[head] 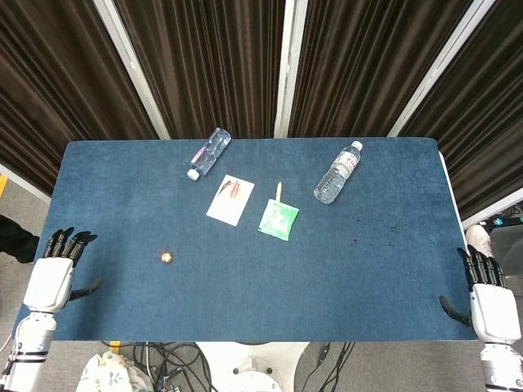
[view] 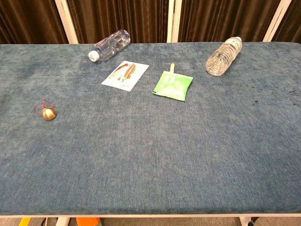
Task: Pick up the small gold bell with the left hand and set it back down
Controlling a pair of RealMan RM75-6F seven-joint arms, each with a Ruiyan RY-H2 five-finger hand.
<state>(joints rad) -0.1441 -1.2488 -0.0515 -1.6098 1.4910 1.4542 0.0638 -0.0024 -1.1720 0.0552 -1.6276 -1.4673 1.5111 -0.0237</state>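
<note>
Covering most of the chest view and about half of the head view is the tabletop (head: pixel 392 286), dressed in a blue, short-napped cloth that looks soft and slightly grippy, so small things should sit still on it. Two clear plastic bottles lie on their sides near the far edge: the right bottle (head: pixel 337 172) with a white cap and red-marked label, the left bottle (head: pixel 209 153) smaller and thin-walled. Between them lie a flat white card (head: pixel 230 199), printed with a reddish picture, and a glossy green packet (head: pixel 279 218), soft and crinkly by its look.

At the near corners hover the left hand (head: pixel 55 275) and the right hand (head: pixel 489 296), each empty with dark fingers apart, both well apart from everything else.

Smallest is the gold bell (view: pixel 49 114), lying alone on the cloth toward the near left, nearer the left hand, with a thin red cord loop (view: pixel 41 106) at its top. It is probably light, hard, round and smooth metal, so it may roll or slip; a pinch across its body seems the safer hold, the limp cord a poorer one.
</note>
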